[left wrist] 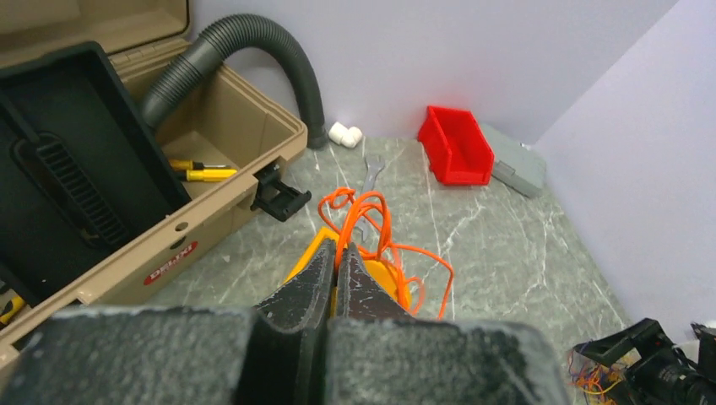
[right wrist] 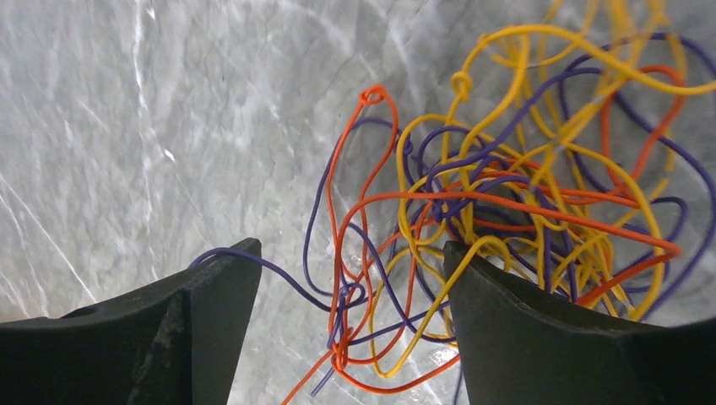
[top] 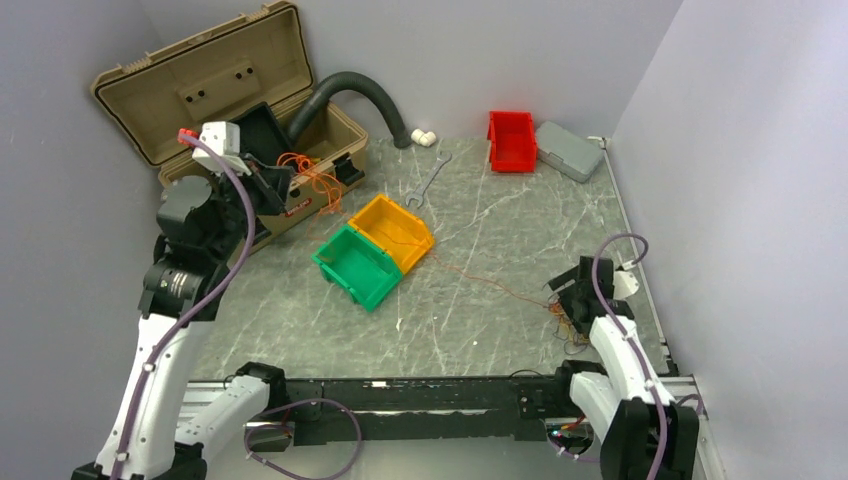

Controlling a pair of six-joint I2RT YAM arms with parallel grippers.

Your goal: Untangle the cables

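The cables are thin orange, yellow and purple wires. Most of them lie in a tangle point(right wrist: 523, 169) on the marble table at the near right point(top: 566, 322). My right gripper point(right wrist: 350, 249) is open and low over the tangle's left edge, with several orange, purple and yellow strands running between its fingers. One long orange wire point(top: 480, 278) runs from the tangle across the bins to my left gripper point(top: 288, 182), raised beside the toolbox. The left gripper point(left wrist: 342, 253) is shut on that orange wire, whose loops point(left wrist: 371, 211) hang just past the fingertips.
An open tan toolbox point(top: 220, 90) with a ribbed grey hose point(top: 360, 95) stands at the back left. A yellow bin point(top: 395, 230) and a green bin point(top: 360, 265) sit mid-table. At the back are a wrench point(top: 430, 180), a white fitting point(top: 423, 137), a red bin point(top: 512, 140) and a grey box point(top: 570, 150).
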